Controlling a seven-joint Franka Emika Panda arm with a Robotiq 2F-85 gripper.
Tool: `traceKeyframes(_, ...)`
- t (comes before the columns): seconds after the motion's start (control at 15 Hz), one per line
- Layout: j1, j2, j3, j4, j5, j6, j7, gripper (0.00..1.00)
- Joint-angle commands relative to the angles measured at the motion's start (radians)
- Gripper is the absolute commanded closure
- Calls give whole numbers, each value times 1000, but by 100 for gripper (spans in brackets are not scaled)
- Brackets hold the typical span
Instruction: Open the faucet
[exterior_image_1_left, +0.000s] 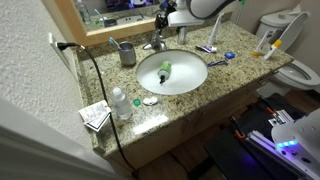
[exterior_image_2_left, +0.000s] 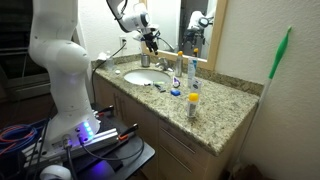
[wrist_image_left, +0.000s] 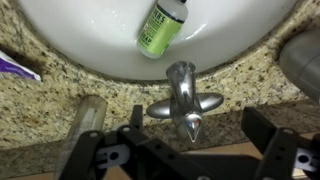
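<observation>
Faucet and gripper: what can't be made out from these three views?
- Faucet, wrist view: seen from above, so the spout mouth is hidden and running water cannot be told.
- Faucet, both exterior views: too small to read the lever's position.
- Gripper, wrist view: whether it touches the lever is unclear.
- Green bottle, wrist view: label's small print blurred.
- Metal cup, wrist view: cut off by the right edge.

The white arm (exterior_image_1_left: 207, 7) is stretched out and bent down at the wrist, and the gripper (wrist_image_left: 190, 128) is held pointing downward, its dark fingers (wrist_image_left: 264, 138) spread wide apart.
</observation>
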Motion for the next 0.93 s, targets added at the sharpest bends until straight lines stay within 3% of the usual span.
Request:
traceKeyframes(0.0, 11, 118, -45, 188, 142, -19, -125, 0)
traceKeyframes(0.07, 37, 39, -72, 81, 112, 1, -104, 0)
traceKeyframes(0.27, 41, 95, -85, 160, 146, -1, -122, 0)
traceKeyframes(0.87, 88, 235, -145, 208, 143, 48, -157, 0)
